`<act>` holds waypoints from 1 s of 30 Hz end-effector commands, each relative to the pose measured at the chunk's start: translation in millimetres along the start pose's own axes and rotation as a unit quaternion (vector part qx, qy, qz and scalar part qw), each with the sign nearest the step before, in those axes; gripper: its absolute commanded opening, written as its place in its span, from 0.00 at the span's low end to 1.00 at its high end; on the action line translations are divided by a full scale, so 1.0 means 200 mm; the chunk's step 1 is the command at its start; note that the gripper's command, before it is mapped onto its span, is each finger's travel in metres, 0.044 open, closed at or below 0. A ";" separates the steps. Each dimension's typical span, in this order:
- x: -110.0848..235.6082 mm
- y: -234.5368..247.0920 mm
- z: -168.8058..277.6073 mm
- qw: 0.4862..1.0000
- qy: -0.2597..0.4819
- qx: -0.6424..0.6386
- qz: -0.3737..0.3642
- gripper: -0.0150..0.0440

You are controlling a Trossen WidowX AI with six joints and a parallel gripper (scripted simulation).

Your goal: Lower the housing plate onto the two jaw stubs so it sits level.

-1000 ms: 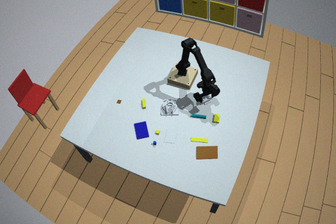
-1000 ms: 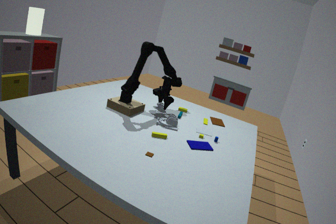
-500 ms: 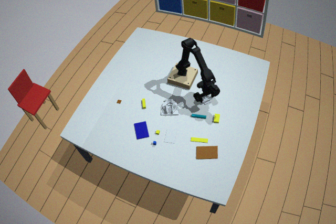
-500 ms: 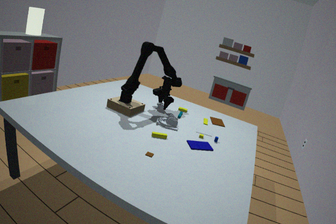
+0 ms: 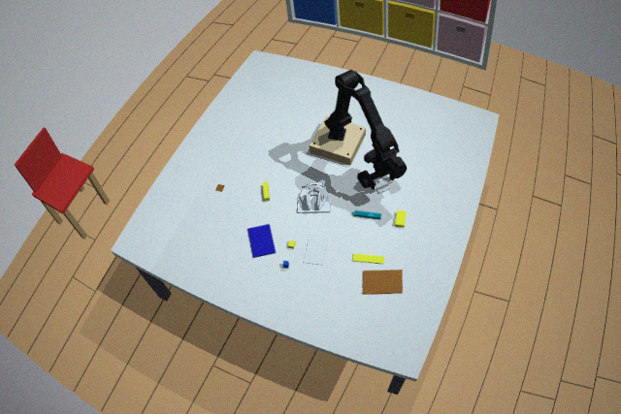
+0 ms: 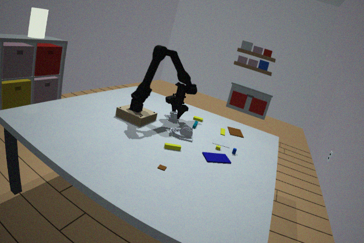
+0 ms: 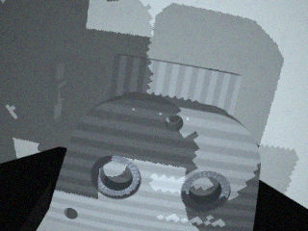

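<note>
The housing plate is light grey and striped with shadow, with a rounded far edge and two ringed holes. It also shows, small, under the hand in the top view. My gripper is shut on the housing plate, with one black finger at each side of it. The plate is low over the table, right of the jaw assembly in the top view. The jaw assembly is pale grey, on a flat base. Its pins and stubs are too small to make out.
A ribbed grey strip shows beyond the plate. A teal bar and a yellow block lie near the hand. Another yellow block, a blue plate and a brown plate lie farther off.
</note>
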State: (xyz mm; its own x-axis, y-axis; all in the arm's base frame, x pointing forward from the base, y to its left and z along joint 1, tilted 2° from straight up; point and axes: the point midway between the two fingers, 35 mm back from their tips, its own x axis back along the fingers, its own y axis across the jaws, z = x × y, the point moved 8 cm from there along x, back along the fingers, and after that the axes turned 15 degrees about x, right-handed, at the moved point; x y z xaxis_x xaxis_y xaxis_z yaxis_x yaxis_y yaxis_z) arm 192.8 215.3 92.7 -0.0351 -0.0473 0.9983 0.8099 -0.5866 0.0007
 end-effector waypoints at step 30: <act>0.36 0.00 0.00 1.000 0.000 0.003 0.002 0.85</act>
State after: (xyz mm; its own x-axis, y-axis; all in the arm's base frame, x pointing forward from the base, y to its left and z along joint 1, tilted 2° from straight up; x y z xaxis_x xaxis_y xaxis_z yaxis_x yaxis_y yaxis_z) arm 191.1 212.9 162.3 -0.0357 -0.0479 0.9982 0.8098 -0.5867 0.0008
